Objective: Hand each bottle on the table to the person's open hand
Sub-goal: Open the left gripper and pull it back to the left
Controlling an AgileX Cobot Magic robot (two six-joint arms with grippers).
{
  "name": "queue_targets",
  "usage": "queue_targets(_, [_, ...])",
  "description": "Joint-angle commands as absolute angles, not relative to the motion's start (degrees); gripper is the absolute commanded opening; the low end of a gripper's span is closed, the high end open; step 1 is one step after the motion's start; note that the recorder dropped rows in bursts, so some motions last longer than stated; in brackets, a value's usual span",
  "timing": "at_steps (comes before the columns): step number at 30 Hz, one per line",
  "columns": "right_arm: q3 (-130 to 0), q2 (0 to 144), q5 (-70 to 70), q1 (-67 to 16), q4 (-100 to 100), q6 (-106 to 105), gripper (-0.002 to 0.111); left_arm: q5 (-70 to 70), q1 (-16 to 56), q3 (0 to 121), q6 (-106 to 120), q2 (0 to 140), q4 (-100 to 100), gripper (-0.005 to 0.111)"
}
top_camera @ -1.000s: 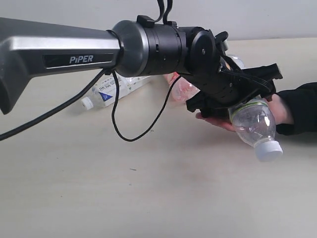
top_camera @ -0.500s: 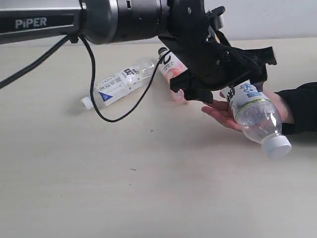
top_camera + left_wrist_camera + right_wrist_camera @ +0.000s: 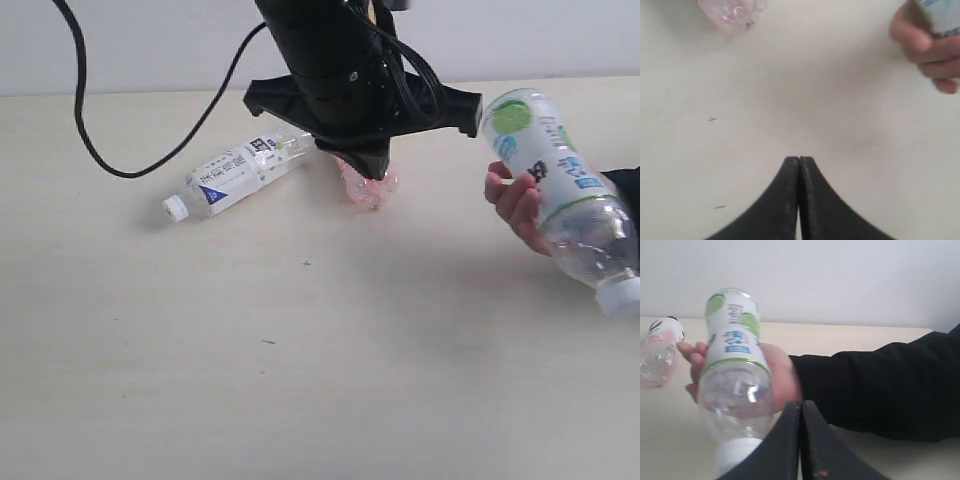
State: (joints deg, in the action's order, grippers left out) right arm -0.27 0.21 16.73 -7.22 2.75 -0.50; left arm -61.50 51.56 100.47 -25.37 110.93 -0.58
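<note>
**Lime bottle in the person's grasp; both grippers shut on nothing**

- Green-lime bottle [image 3: 555, 180]: held clear of the table [image 3: 300, 380], over its right edge, in the person's hand [image 3: 515, 200]. Fingers curl round the labelled middle. Long axis slants: base up and toward the table's middle, white cap [image 3: 620, 298] down and toward the right edge.
- White-blue bottle [image 3: 235, 172]: on its side near the far edge, left of centre. Long axis diagonal, cap toward the left-front, base toward the far edge.
- Pink bottle [image 3: 365, 188]: on the table just beside the white-blue one's base, mostly hidden behind the left arm, so its axis cannot be read from the room.
- Left gripper [image 3: 799, 161]: above the table, jaws pressed together, nothing between them.
- Right gripper [image 3: 801, 404]: jaws also pressed together, empty, near the black sleeve [image 3: 880, 390].
- Surface: pale beige, faint grain, a few dark specks. Plain white wall [image 3: 150, 50] behind the far edge. A black cable [image 3: 128, 176] loops down by the far-left part.
</note>
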Motion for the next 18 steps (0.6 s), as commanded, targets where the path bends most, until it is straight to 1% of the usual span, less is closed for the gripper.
queue_targets(1, [0.0, 0.0, 16.2, -7.4, 2.8, -0.4, 0.000, -63.7, 51.4, 98.8, -22.8, 107.6, 1.3, 0.000])
queue_targets(6, [0.0, 0.0, 16.2, -7.4, 2.8, -0.4, 0.000, -58.0, 51.4, 91.7, -21.6, 101.5, 4.2, 0.000])
queue_targets(12, [0.0, 0.0, 16.2, -7.4, 2.8, -0.4, 0.000, -49.8, 51.4, 77.3, -21.2, 90.8, 7.9, 0.000])
queue_targets(16, [0.0, 0.0, 16.2, -7.4, 2.8, -0.4, 0.000, -44.0, 51.4, 66.0, -20.2, 81.4, 8.4, 0.000])
queue_targets(18, [0.0, 0.0, 16.2, -7.4, 2.8, -0.4, 0.000, -37.4, 51.4, 56.2, -20.0, 73.4, 8.2, 0.000])
